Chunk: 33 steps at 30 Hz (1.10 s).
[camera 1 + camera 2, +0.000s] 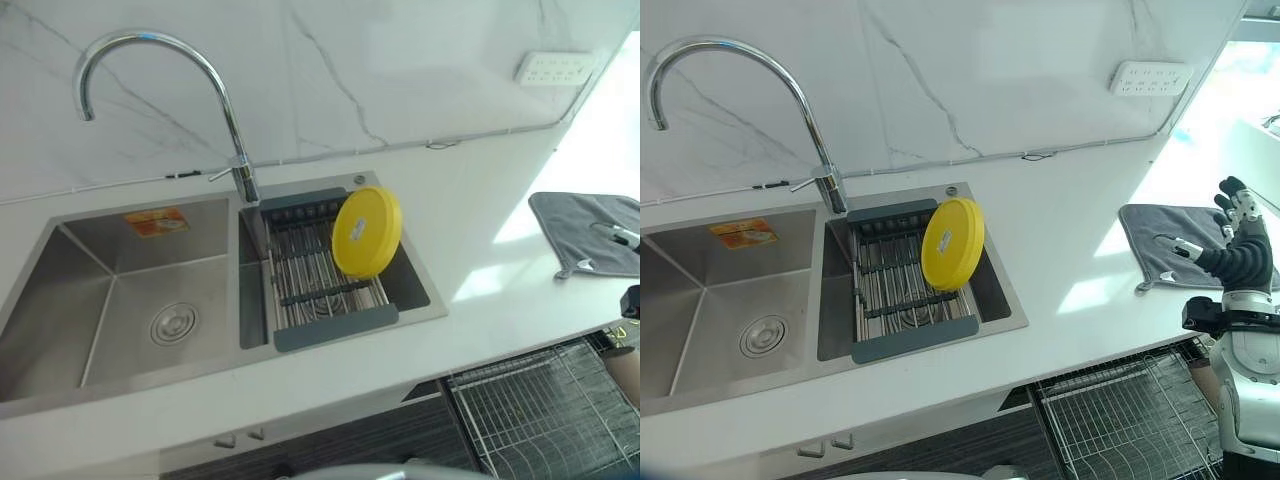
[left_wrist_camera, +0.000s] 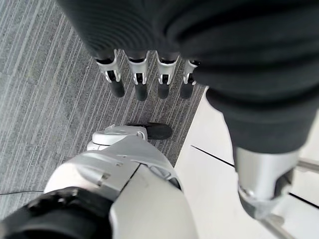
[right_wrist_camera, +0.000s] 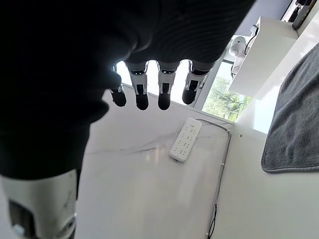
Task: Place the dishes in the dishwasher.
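I see a white counter (image 1: pixel 1060 250) holding a brushed steel double sink (image 1: pixel 120 290). A round yellow plastic plate (image 1: pixel 952 243) leans upright in the sink's grey wire drying rack (image 1: pixel 902 290). My right hand (image 1: pixel 1238 250) hovers above a grey cloth (image 1: pixel 1160 245), fingers loose, empty. My left hand (image 2: pixel 144 74) hangs over carpet, fingers straight, empty.

Left robot hand (image 2: pixel 149 74) seen from its wrist: the dark ribbed cover spans the upper part of the frame, with silver, dark-tipped fingers (image 2: pixel 141 82) hanging straight in a row and holding nothing; the thumb (image 2: pixel 261 184) stands apart from them. Past the fingers lies grey striped carpet floor (image 2: pixel 45 89), bordered by a white cabinet front (image 2: pixel 219 189) crossed by dark seams
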{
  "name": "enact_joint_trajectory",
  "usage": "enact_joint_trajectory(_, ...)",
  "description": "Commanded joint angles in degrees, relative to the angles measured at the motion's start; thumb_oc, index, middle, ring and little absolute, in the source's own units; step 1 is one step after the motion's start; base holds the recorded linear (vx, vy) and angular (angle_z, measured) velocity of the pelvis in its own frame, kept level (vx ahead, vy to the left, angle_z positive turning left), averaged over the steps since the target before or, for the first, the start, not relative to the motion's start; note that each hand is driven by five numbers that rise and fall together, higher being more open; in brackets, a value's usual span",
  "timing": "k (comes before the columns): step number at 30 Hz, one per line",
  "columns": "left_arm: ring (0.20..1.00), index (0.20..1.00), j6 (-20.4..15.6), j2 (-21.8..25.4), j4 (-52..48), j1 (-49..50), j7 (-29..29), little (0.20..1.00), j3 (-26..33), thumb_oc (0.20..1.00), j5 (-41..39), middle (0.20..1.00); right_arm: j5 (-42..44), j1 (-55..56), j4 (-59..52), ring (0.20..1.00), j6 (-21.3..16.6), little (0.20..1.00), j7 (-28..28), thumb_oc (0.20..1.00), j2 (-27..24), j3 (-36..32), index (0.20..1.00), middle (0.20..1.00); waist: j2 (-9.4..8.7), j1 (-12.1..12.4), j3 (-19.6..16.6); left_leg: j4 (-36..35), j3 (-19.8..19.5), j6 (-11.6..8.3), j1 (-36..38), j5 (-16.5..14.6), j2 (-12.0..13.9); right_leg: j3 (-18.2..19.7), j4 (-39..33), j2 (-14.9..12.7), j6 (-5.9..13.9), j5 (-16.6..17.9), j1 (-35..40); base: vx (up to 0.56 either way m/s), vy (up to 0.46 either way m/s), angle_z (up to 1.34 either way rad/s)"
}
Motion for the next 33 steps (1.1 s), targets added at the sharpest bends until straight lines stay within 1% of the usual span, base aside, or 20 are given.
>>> enact_joint_trajectory(1, 1.000, 1.000, 0.92, 0.34, 1.66, -2.75, -0.18, 1.000, -1.84, 1.000, -0.03, 1.000, 2.93, -5.69, -2.10, 1.000, -3.07, 1.000, 1.00, 1.000, -5.79, -0.92, 1.000, 1.000, 1.85, 2.02, -0.18, 0.50, 2.50, -2.00, 3.35, -5.29, 5.54, -0.08, 0.82, -1.16, 1.40, -2.03, -3.23, 0.03, 0.004, -0.03)
enact_joint_trajectory(4, 1.000, 1.000, 0.96, -0.33, 1.62, -2.28, 0.13, 1.000, -2.74, 1.000, -0.73, 1.000, 4.58, -6.77, -3.05, 1.000, -1.68, 1.000, 2.75, 1.000, -5.18, 1.07, 1.000, 1.000, 1.76, 2.66, -0.45, 0.50, 2.44, -2.26, 3.19, -5.16, 5.68, -0.06, 0.37, -0.78, 1.15, -2.42, -2.79, 0.00, 0.000, 0.00)
enact_joint_trajectory(7, 1.000, 1.000, 1.40, -0.40, 1.93, -1.83, 0.37, 1.000, -3.05, 1.000, -0.51, 1.000, 8.96, -8.11, -2.94, 1.000, 0.84, 1.000, 3.91, 1.000, -4.38, 3.38, 1.000, 1.000, 1.68, 3.39, -0.67, 0.50, 2.39, -2.51, 3.05, -4.93, 5.96, -0.45, 0.01, -0.60, 0.97, -2.71, -2.31, 0.01, 0.001, 0.03)
enact_joint_trajectory(9, 1.000, 1.000, 1.79, -0.41, 2.18, -1.66, 0.86, 1.000, -3.60, 1.000, -0.64, 1.000, 13.81, -9.49, -2.73, 1.000, 2.90, 1.000, 4.76, 1.000, -3.48, 5.61, 1.000, 1.000, 1.65, 3.96, -0.78, 0.50, 2.25, -2.66, 2.89, -4.67, 6.13, -0.79, 0.00, -0.56, 0.86, -2.90, -2.12, 0.00, 0.000, 0.00)
enact_joint_trajectory(13, 1.000, 1.000, 2.54, -0.17, 2.33, -1.52, 1.14, 1.000, -4.35, 1.000, -0.06, 1.000, 18.66, -12.20, -0.59, 1.000, 4.62, 1.000, 5.85, 1.000, -1.48, 9.74, 1.000, 1.000, 1.78, 4.90, -0.91, 0.50, 1.95, -2.88, 2.82, -4.38, 6.25, -1.38, 0.00, -0.48, 0.69, -3.14, -1.80, 0.00, 0.000, 0.00)
enact_joint_trajectory(14, 1.000, 1.000, 2.52, -0.17, 2.33, -1.48, 1.12, 1.000, -4.43, 1.000, 0.07, 1.000, 18.70, -12.59, -0.16, 1.000, 4.64, 1.000, 5.87, 1.000, -1.25, 10.29, 1.000, 1.000, 1.79, 5.03, -0.93, 0.50, 1.88, -2.90, 2.79, -4.36, 6.24, -1.44, 0.00, -0.46, 0.66, -3.18, -1.77, 0.00, 0.000, 0.00)
enact_joint_trajectory(17, 1.000, 1.000, 2.64, -0.09, 2.11, -1.52, 1.20, 1.000, -5.18, 1.000, 0.61, 1.000, 20.54, -17.38, 3.89, 1.000, 6.92, 1.000, 5.18, 1.000, 0.08, 14.62, 1.000, 1.000, 1.89, 6.20, -1.13, 0.50, 1.42, -3.09, 2.71, -4.08, 6.31, -2.31, 0.00, -0.45, 0.44, -3.42, -1.33, 0.00, 0.000, 0.00)
enact_joint_trajectory(20, 1.000, 1.000, 2.92, 0.19, 1.71, -1.57, 0.97, 1.000, -5.90, 1.000, 0.72, 1.000, 21.98, -21.20, 7.50, 1.000, 8.08, 1.000, 3.12, 1.000, 0.81, 16.97, 1.000, 1.000, 2.06, 7.29, -1.22, 0.50, 0.80, -3.31, 2.50, -3.82, 6.45, -3.12, 0.00, -0.53, 0.37, -3.51, -1.09, -0.02, -0.007, 0.08)
enact_joint_trajectory(23, 1.000, 1.000, 3.41, 0.58, 1.44, -1.44, 0.57, 1.000, -6.23, 1.000, 1.00, 1.000, 23.07, -23.78, 9.90, 1.000, 8.92, 1.000, 2.11, 1.000, 1.47, 18.21, 1.000, 1.000, 2.25, 7.95, -1.18, 0.50, 0.42, -3.41, 2.31, -3.66, 6.46, -3.51, 0.00, -0.61, 0.31, -3.60, -0.96, -0.03, 0.004, 0.19)
enact_joint_trajectory(28, 1.000, 1.000, 3.85, 0.70, 1.02, -1.12, 0.48, 1.000, -6.46, 1.000, 1.21, 1.000, 25.82, -26.16, 13.03, 1.000, 10.71, 1.000, 2.34, 1.000, 2.40, 20.00, 1.000, 1.000, 2.49, 8.69, -1.13, 0.50, 0.19, -3.61, 2.14, -3.34, 6.58, -4.11, 0.00, -0.68, 0.25, -3.70, -0.78, -0.01, 0.003, 0.01)
enact_joint_trajectory(33, 1.000, 1.000, 4.20, 0.83, 0.21, -1.07, 0.49, 1.000, -6.81, 1.000, 1.12, 1.000, 25.04, -28.55, 16.38, 1.000, 11.20, 1.000, 1.51, 1.000, 3.10, 21.34, 1.000, 1.000, 2.61, 9.38, -0.95, 0.50, -0.02, -3.87, 2.00, -3.03, 6.88, -4.83, 0.00, -0.79, 0.21, -3.75, -0.60, -0.03, 0.003, 0.02)
